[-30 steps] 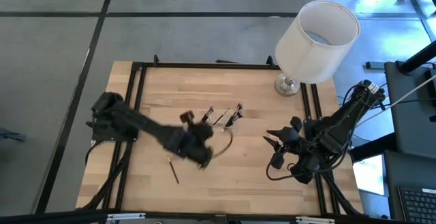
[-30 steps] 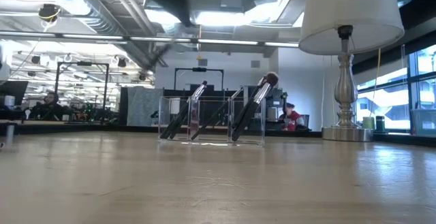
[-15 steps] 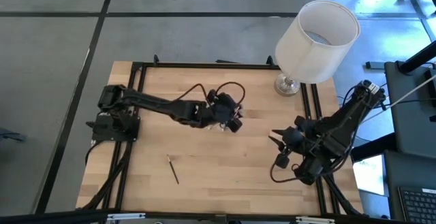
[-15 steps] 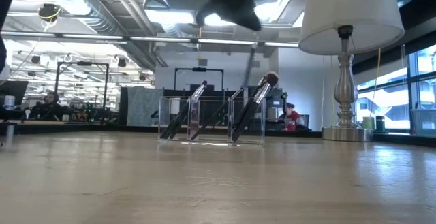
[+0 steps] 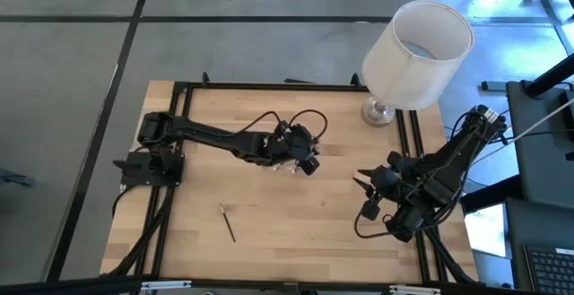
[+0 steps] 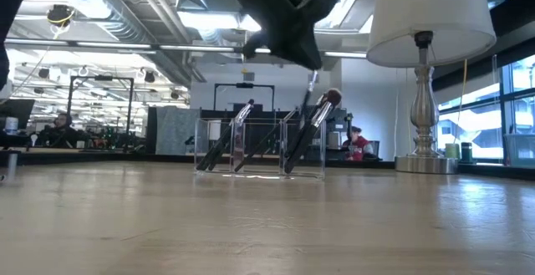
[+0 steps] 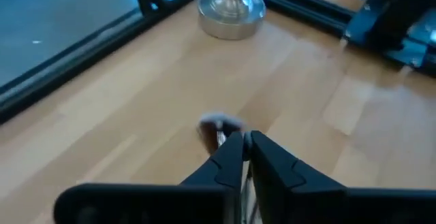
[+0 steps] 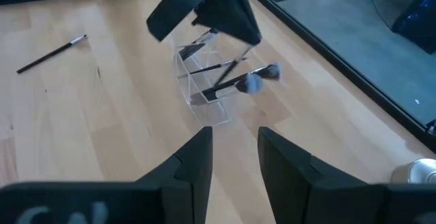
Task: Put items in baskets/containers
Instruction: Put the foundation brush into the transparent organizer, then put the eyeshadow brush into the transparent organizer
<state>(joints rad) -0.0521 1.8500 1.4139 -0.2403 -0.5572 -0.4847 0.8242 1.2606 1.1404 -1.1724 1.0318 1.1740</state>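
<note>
The clear plastic tray (image 6: 259,148) stands far of the table's middle, with four dark brushes (image 6: 311,123) leaning in its compartments, heads up. It also shows in the right wrist view as the tray (image 8: 203,86). My left gripper (image 5: 300,154) hovers over the tray (image 5: 292,163), shut on a thin brush (image 6: 308,89). One more brush (image 5: 228,222) lies flat on the wood near the left front. My right gripper (image 8: 235,149) waits open above the table's right side, touching nothing. My left gripper (image 7: 245,148) pinches the thin brush between its two fingertips (image 7: 231,157), coming from above and tilted well toward level. The brush's upper part, by the silver band (image 6: 313,76), is at the fingers. It hangs tilted below them over the tray's right compartment; whether its lower end touches the tray I cannot tell.
A table lamp with a big white shade (image 5: 417,51) stands on its metal base (image 5: 378,111) at the far right corner. A black frame rail (image 5: 269,86) runs around the table. Bare wood lies between the tray and the near edge.
My left gripper has swung from the table's near middle toward the far edge and slightly right, carrying the brush, and now stands over the tray. In the last half second it has come down, bringing the brush down toward the tray's right compartment.
</note>
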